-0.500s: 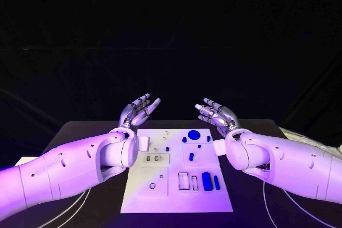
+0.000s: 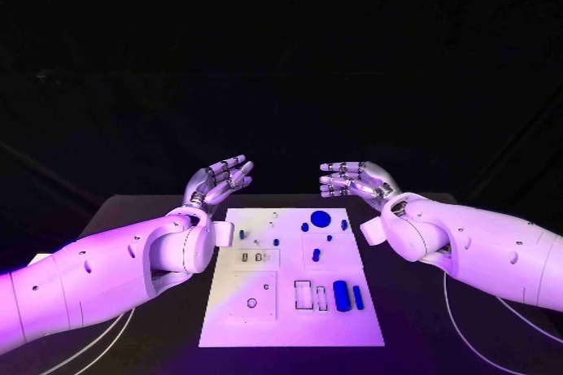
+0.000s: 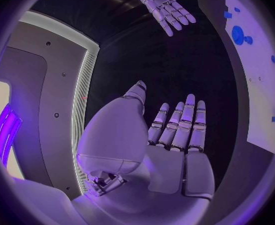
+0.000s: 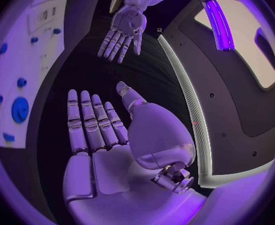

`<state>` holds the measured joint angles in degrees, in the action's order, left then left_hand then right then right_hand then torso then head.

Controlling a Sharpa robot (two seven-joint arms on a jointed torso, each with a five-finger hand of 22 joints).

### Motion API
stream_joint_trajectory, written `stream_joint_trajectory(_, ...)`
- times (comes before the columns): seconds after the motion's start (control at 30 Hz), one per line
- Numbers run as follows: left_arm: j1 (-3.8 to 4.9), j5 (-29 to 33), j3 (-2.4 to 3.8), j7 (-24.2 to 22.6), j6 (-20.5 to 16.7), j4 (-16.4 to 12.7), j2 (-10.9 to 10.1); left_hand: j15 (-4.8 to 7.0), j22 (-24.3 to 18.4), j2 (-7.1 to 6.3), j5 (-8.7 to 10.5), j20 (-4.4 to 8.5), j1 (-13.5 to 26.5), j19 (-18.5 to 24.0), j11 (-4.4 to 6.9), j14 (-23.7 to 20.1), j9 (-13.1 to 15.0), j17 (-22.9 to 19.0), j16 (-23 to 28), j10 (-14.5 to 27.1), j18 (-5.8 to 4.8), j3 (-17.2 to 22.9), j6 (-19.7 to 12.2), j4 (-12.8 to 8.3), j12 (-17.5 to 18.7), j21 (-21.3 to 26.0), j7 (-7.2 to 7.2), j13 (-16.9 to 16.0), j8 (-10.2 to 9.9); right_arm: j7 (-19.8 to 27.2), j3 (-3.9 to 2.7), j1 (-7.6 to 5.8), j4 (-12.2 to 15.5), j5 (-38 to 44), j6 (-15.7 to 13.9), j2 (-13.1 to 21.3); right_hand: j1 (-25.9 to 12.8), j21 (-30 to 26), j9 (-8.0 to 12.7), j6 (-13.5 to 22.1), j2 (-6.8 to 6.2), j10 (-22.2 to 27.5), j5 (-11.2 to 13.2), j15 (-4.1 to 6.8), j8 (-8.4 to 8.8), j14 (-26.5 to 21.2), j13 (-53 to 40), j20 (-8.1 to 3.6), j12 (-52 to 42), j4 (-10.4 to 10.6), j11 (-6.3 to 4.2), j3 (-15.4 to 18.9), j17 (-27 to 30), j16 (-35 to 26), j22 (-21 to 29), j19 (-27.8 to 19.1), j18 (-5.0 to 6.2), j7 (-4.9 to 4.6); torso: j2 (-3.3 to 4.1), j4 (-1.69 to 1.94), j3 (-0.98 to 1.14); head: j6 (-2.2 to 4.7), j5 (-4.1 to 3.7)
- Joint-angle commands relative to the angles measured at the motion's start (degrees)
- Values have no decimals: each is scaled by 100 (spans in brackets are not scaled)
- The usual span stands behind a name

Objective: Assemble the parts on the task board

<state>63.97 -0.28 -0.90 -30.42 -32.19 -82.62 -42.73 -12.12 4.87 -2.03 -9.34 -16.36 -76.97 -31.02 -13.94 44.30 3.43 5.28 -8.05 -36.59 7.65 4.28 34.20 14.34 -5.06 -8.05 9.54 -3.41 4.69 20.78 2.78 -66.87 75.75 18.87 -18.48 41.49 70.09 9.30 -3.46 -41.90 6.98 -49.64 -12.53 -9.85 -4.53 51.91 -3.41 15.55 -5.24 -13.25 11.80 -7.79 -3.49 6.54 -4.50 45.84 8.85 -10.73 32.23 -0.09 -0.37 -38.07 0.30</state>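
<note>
The white task board [image 2: 235, 330] lies in the middle of the black table. Several blue parts sit on it: a round disc [image 2: 320, 219] near its far edge, a long capsule [image 2: 340, 296] and a thinner bar [image 2: 358, 298] near its right side. My left hand [image 2: 220, 180] hangs above the table past the board's far left corner, palm facing inward, fingers spread, holding nothing. My right hand [image 2: 355, 180] hovers past the far right corner, fingers straight and pointing left, also empty. The left wrist view shows my left hand [image 3: 175, 130] flat and the board [image 3: 262, 105]; the right wrist view shows my right hand [image 4: 94, 120].
Small blue pegs [image 2: 303, 228] and empty slots [image 2: 251, 258] dot the board. The black table [image 2: 434, 326] extends to both sides of the board. White cables [image 2: 106, 346] run along the table at the near left and near right.
Both arms have shifted slightly outward. The right hand has turned so its fingers point left, and the left hand has shifted a little left. Both stay empty.
</note>
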Motion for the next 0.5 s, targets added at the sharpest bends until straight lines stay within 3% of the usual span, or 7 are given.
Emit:
stream_joint_trajectory(0.03,2,-78,1,-152,267,-131,-18,476,311,153,-19,227,-167,-1906,315,1858,95,387,-645,-1799,303,-86,1530,-215,-472,-801,444,-126,315,-29,9,-21,25,1162,-15,-3,181,272,-33,-1080,-50,-951,142,300,-11,1238,-16,-232,-15,-318,-201,-267,-30,115,-9,903,179,-229,107,26,-8,28,-4)
stream_joint_trajectory(0.23,7,-568,5,-34,463,-369,-180,631,308,241,-20,383,-261,-2265,476,2288,104,636,-694,-2250,297,-86,1909,-305,-577,-908,322,-158,394,-139,-12,-140,36,1986,-59,57,180,485,-36,-1359,-189,-1362,61,499,25,1864,-23,-468,55,-326,-334,-545,-103,183,-46,1410,175,-136,274,73,-34,76,-68)
stream_joint_trajectory(0.37,11,-909,14,69,585,-541,-271,674,295,251,-16,424,-305,-2342,529,2380,112,734,-688,-2416,297,-74,2038,-334,-594,-918,272,-173,404,-279,-22,-210,30,2601,-101,88,181,652,-39,-1487,-285,-1559,43,605,36,2197,-29,-595,88,-322,-401,-663,-182,252,-104,1678,169,-95,374,108,-67,111,-103)
stream_joint_trajectory(0.5,14,-1051,35,182,637,-765,-374,778,326,232,-16,524,-321,-2576,616,2677,120,952,-872,-2637,297,-73,2159,-339,-614,-1028,201,-211,387,-825,-56,-292,45,3752,-127,116,180,1035,-42,-1612,-437,-1778,-7,793,47,2837,-42,-810,107,-317,-511,-681,-394,538,-273,2200,173,-16,498,151,-96,161,-149)
